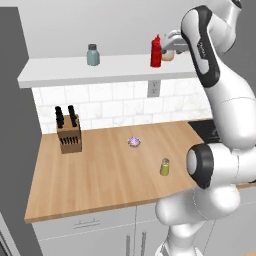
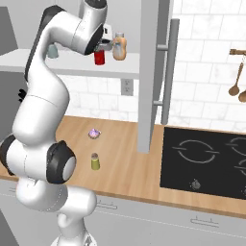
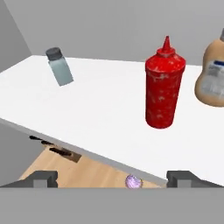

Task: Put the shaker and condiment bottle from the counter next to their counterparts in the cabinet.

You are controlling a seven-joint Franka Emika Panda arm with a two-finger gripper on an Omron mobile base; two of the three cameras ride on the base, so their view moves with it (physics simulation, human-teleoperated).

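The red condiment bottle [image 3: 164, 89] stands upright on the white cabinet shelf [image 3: 87, 109], just left of the orange-tan bottle [image 3: 214, 76] with the white label. My gripper [image 3: 113, 178] is open and holds nothing; it hangs off the shelf's front edge, short of the red bottle [image 1: 156, 51]. The grey-teal shaker [image 3: 60, 66] stands further left on the shelf [image 1: 75, 72]. On the wooden counter [image 1: 100, 175] below, the olive-yellow shaker [image 1: 165, 167] stands upright, in the right base view [image 2: 95, 161] too.
A knife block [image 1: 68, 134] stands at the counter's back left. A small purple object [image 1: 134, 142] lies mid-counter. A black cooktop [image 2: 206, 161] is to the right, behind a tall grey panel [image 2: 149, 72]. Wooden utensils [image 2: 235, 72] hang on the tiled wall.
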